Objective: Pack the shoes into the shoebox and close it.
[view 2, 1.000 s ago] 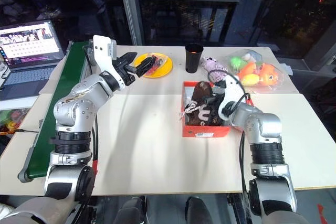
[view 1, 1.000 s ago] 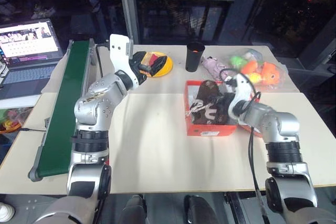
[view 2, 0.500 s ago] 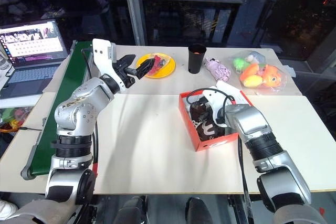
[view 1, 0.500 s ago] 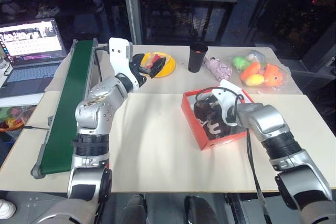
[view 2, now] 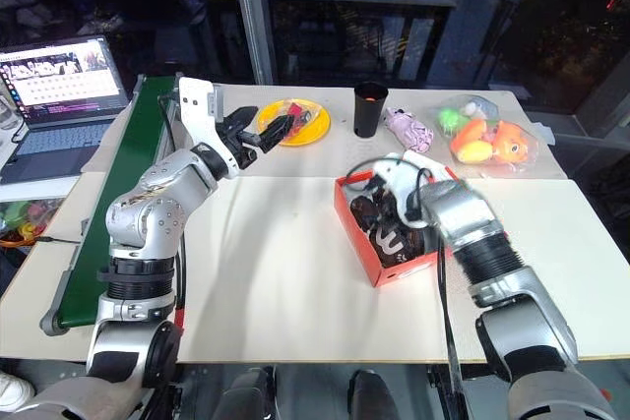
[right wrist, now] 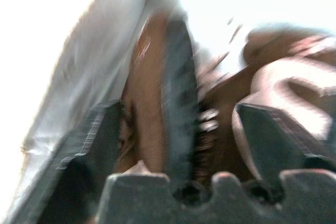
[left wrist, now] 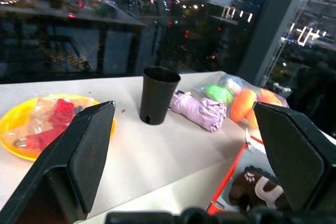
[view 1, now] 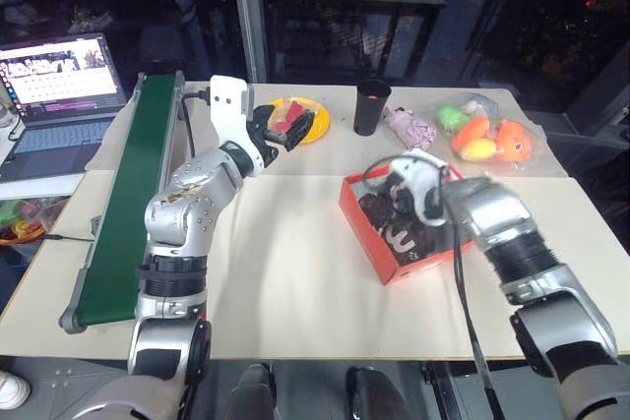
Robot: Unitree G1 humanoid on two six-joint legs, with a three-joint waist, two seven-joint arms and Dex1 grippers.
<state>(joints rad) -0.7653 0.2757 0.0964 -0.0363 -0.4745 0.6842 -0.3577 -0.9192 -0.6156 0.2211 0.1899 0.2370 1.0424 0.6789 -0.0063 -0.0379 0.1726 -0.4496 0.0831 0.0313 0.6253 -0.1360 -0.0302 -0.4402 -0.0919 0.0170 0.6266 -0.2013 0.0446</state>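
The near half of the table (view 1: 295, 292) is bare from its front edge up to the shoebox (view 1: 366, 223). The shoebox sits skewed, one corner turned toward the front edge, lid open. The shoes (view 1: 394, 228) lie inside, dark brown with cream laces, between the white walls. The right gripper (right wrist: 176, 129) hangs just above the box's far end, its fingers (right wrist: 262, 129) spread apart and pinching nothing; the right wrist view looks down between them onto a shoe lying against the white inner wall. Bare table lies between this gripper and the left one.

Farther back, the left gripper (left wrist: 184, 145) is raised above the table with its fingers (left wrist: 79, 150) spread wide and empty. Just beyond them lies a yellow plate (view 1: 295, 120) of small items. Ahead and to their right stand a black cup (view 1: 368, 108), a pink folded umbrella (view 1: 409, 128) and a clear bag of bright toys (view 1: 487, 135) near the far edge. A green conveyor (view 1: 123, 204) runs along the table's left edge beside this arm, with a laptop (view 1: 59, 86) beyond it.

Against the frame one second earlier: the shoebox stood square to the table edge and now stands turned; the right fingers, then higher and nearly closed, are now lowered and apart; the left gripper is unmoved.
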